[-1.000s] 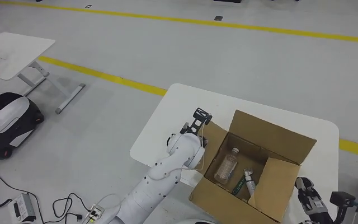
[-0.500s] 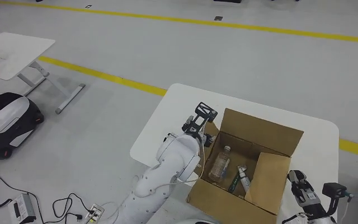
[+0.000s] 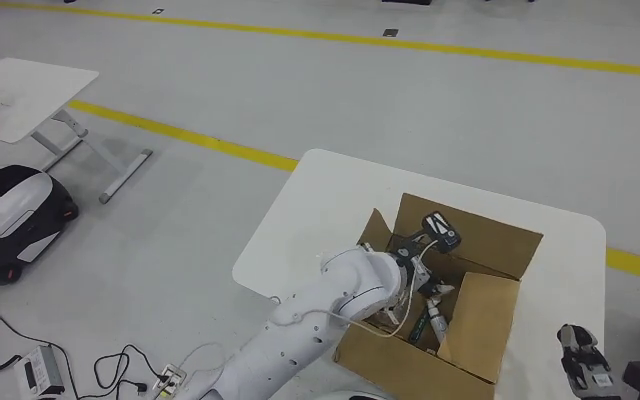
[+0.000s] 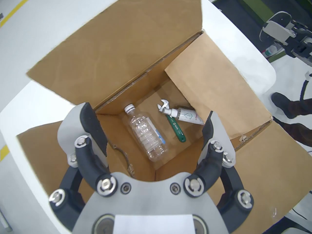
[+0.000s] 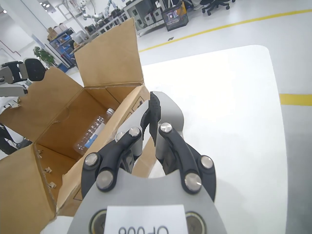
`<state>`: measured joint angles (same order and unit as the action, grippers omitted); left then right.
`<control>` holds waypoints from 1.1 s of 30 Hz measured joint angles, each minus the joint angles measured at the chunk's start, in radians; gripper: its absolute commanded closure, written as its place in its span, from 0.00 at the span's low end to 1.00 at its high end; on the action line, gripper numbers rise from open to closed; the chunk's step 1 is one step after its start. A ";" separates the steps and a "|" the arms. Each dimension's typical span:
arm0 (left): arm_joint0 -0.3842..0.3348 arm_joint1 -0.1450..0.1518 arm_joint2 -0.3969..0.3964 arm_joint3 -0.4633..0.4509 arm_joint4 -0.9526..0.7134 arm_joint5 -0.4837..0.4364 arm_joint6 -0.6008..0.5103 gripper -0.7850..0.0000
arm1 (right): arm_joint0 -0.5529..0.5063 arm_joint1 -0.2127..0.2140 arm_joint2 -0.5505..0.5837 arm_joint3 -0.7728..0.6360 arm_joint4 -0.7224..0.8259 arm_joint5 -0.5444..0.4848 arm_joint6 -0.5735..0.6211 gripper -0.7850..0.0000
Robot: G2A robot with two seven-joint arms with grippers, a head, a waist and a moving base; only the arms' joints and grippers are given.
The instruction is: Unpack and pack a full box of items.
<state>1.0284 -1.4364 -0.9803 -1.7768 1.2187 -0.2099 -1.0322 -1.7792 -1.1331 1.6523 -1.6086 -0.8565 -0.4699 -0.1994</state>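
White table (image 3: 320,195): open box (image 3: 500,250) | inside: bottle (image 4: 146,135), wrench (image 4: 176,129), tube (image 4: 189,116) | left hand (image 4: 149,113) released above | right hand (image 5: 151,105) clenched beside

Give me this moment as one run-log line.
left pincer: open, above open box | right pincer: shut, empty, beside box | in box: clear bottle, green-handled wrench, small white tube

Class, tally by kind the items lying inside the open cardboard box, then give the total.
Clear plastic bottle: 1
Green-handled wrench: 1
Small white tube: 1
Total: 3
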 measured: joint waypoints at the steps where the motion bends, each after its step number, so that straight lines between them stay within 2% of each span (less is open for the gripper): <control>1: -0.009 -0.002 0.012 0.016 -0.011 -0.005 0.002 0.00 | -0.002 -0.001 -0.004 0.006 -0.015 0.005 -0.003 1.00; 5: -0.034 -0.009 0.052 0.048 -0.011 -0.019 0.005 0.00 | 0.025 -0.007 -0.060 0.045 -0.095 0.030 -0.017 1.00; 14: -0.033 -0.008 0.051 0.047 -0.011 -0.019 0.005 0.00 | 0.134 -0.028 -0.210 0.140 -0.190 0.066 -0.031 1.00; 23: -0.033 -0.008 0.051 0.047 -0.011 -0.019 0.005 0.00 | 0.191 -0.042 -0.291 0.181 -0.221 0.070 -0.026 1.00; 28: -0.025 -0.013 0.041 0.089 -0.098 -0.006 0.045 0.00 | 0.178 -0.040 -0.264 0.175 -0.199 0.086 -0.050 1.00; 33: -0.088 -0.031 0.041 0.232 -0.322 -0.012 0.039 0.00 | 0.110 -0.026 -0.151 0.131 -0.135 0.076 -0.077 1.00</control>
<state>0.9405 -1.4672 -0.9391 -1.5446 0.8966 -0.2221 -0.9935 -1.6696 -1.1593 1.5009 -1.4779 -0.9919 -0.3938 -0.2765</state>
